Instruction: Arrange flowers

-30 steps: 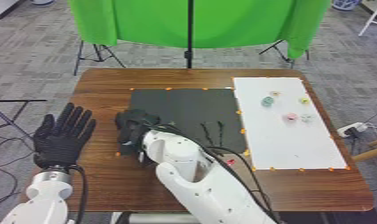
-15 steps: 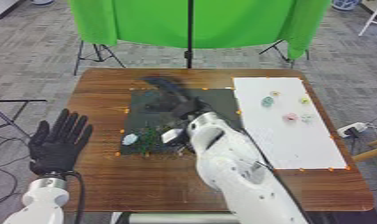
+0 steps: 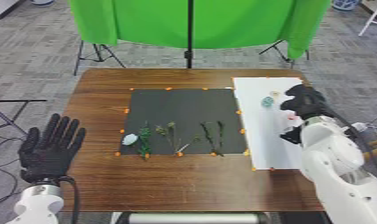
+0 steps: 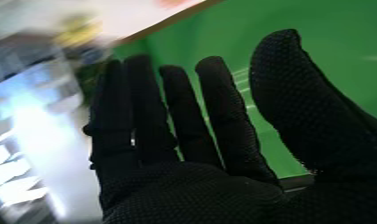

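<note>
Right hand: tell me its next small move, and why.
Perhaps ease the right hand toward the pink flower on the white sheet: its fingers are straight and empty, the flower is close by, and some stems on the black mat seem to lack blooms.

on the dark mat (image 3: 171, 107), along its near part, a white flower head (image 3: 129, 139) lies at the left edge, just beside a bushy green stem (image 3: 144, 141) laid lengthwise. next come thin sprigs (image 3: 171, 133) with small yellowish-green tips, then two slim dark stems (image 3: 214, 137), roughly parallel. on the white sheet (image 3: 264, 145) sit a teal bloom (image 3: 268, 102), a small cream bloom (image 3: 274, 93) near it, and a partly hidden pink bloom (image 3: 291, 117).
</note>
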Controlling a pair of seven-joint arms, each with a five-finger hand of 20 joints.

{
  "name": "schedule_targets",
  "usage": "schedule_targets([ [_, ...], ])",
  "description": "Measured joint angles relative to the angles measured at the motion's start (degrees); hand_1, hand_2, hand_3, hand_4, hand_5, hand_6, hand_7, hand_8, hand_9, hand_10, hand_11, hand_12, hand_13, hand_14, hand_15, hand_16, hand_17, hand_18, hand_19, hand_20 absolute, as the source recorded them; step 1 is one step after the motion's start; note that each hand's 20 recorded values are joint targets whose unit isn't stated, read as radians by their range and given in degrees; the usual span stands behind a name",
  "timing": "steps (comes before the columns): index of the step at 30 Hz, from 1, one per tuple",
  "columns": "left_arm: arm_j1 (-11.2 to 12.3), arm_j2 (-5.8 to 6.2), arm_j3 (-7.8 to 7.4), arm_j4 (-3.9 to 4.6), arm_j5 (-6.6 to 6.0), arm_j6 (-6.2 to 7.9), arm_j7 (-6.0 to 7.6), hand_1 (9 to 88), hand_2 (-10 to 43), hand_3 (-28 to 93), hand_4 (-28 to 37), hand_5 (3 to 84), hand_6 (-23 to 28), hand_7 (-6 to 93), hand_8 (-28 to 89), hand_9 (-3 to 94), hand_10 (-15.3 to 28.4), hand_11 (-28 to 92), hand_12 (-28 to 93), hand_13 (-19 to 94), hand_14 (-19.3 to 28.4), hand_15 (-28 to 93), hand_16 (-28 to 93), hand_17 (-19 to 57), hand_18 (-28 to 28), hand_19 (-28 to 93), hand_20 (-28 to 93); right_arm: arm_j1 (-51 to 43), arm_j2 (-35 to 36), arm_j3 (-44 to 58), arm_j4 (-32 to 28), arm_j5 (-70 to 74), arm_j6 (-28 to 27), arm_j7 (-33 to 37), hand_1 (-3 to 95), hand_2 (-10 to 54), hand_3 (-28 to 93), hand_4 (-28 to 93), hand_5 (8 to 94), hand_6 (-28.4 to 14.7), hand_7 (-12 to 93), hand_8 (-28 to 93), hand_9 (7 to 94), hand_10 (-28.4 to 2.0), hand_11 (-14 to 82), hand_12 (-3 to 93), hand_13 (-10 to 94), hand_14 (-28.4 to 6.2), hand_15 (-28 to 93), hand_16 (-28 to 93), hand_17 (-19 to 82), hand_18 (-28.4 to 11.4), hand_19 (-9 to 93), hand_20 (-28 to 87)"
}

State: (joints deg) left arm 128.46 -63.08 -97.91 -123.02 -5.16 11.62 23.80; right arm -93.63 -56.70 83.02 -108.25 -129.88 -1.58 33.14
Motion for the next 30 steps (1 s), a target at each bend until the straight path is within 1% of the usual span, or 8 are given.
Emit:
schedule_targets([
  [3,0.0,-0.15,-0.03,0.0,-1.86,-0.25,0.23,26.0,19.1,76,-28.3,46.6,9.6,12.8,-11,40.8,14.6,20,7,31,15.6,33,-8,-6.6,13.2,37,12,-0.4,1.0,0.6,2.1,-0.7,1.3,0.0,43.6,-9.5,87,-28,49.4,-4.4,17,-15,42.9,-16.7,15.3,12.1,37,-15.9,47,12,24,-22.1,82,37],
  [6,-0.1,-0.21,0.09,0.02,-1.97,-0.38,0.21,26.0,19.1,76,-28.3,46.5,9.7,12.8,-11,40.8,14.5,20,7,31,15.6,33,-8,-6.6,13.2,37,12,-0.4,0.7,0.6,3.1,-0.9,0.2,-0.1,43.6,-9.5,87,-28,49.5,-4.3,17,-15,44.9,-16.7,16.0,12.5,39,-15.8,50,12,25,-22.6,85,39],
  [11,-0.6,-0.26,0.28,0.05,-1.84,-0.51,0.13,26.0,19.1,76,-28.3,46.6,9.7,12.8,-11,40.9,14.5,20,7,31,15.6,33,-8,-6.6,13.2,37,12,0.0,-0.7,0.2,3.4,-2.8,-6.3,0.1,43.1,-9.5,83,-28,49.3,-4.0,17,-14,47.2,-16.8,16.8,13.2,45,-14.3,55,12,28,-23.3,89,40],
  [14,-0.8,-0.32,0.36,0.06,-1.84,-0.5,0.1,26.0,19.1,76,-28.3,46.6,9.7,12.9,-11,40.9,14.6,20,7,31,15.7,33,-8,-6.7,13.2,37,12,0.3,-1.1,-1.2,4.2,-3.1,-6.8,0.1,46.9,-9.5,83,-28,53.6,-3.4,19,-15,54.4,-15.9,20.1,13.9,53,-12.9,57,13,31,-23.3,91,41],
  [18,-0.9,-0.45,0.55,0.12,-1.84,-0.5,0.04,26.0,19.1,76,-28.3,46.3,9.6,12.7,-11,40.8,14.5,20,7,31,15.7,33,-8,-6.7,13.3,37,12,1.0,-1.1,-4.7,7.0,-7.2,-4.8,1.2,55.7,-9.5,74,-28,59.0,-3.1,21,-16,63.3,-15.0,21.7,16.3,62,-8.8,50,28,35,-23.3,93,42],
  [20,-1.0,-0.49,0.66,0.19,-1.78,-0.64,-0.02,26.0,19.1,76,-28.3,46.3,9.6,12.7,-11,40.8,14.5,20,7,31,15.6,33,-8,-6.7,13.3,37,12,1.7,-1.1,-6.7,8.5,-10.2,-1.6,3.2,60.8,-9.5,72,-28,63.1,-2.0,26,-15,74.0,-12.5,13.9,28.8,69,-6.1,45,35,37,-23.0,93,43],
  [22,-1.0,-0.53,0.74,0.27,-1.65,-0.95,-0.09,26.0,19.1,76,-28.3,46.3,9.6,12.8,-11,40.7,14.5,20,7,31,15.6,32,-8,-6.8,13.3,37,12,2.3,-1.4,-8.1,9.8,-12.1,1.9,5.7,64.1,-9.5,72,-28,65.4,-2.0,33,-8,79.3,-11.2,13.5,36.3,73,-5.2,44,38,37,-22.4,93,43],
  [30,-1.0,-0.63,0.83,0.34,-1.53,-1.53,-0.68,25.9,19.1,76,-28.3,46.2,9.6,12.7,-11,40.7,14.5,20,7,31,15.5,32,-8,-6.8,13.3,36,12,1.2,-1.4,-7.9,7.3,-11.2,4.0,5.7,63.5,-9.5,74,-28,66.0,-2.6,33,-6,80.1,-11.5,12.6,37.1,73,-5.6,43,39,38,-22.6,93,43],
])
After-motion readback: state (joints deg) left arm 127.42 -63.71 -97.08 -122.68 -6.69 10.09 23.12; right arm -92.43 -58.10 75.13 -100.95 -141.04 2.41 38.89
